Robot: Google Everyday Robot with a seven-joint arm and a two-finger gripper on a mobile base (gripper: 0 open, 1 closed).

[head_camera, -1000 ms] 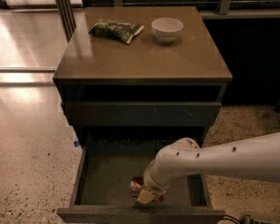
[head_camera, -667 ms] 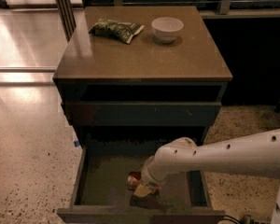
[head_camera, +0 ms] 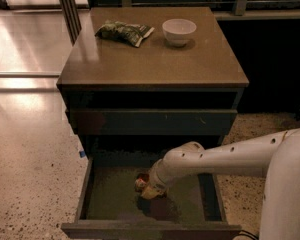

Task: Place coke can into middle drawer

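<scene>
Hovering low inside middle drawer [head_camera: 107, 202], pulled out below bench's front edge: my gripper [head_camera: 151, 191], coke can [head_camera: 140, 182] right against it. Grip state: cannot tell. Snack bag [head_camera: 124, 31], bowl [head_camera: 179, 30] near back edge.

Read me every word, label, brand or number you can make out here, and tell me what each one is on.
Nothing here is legible.
On the coke can: any lettering is too blurred to read.
On the green snack bag: the print is too small to read.
On the white bowl: none.
On the pincer, low in the middle drawer at the can: none visible.
</scene>
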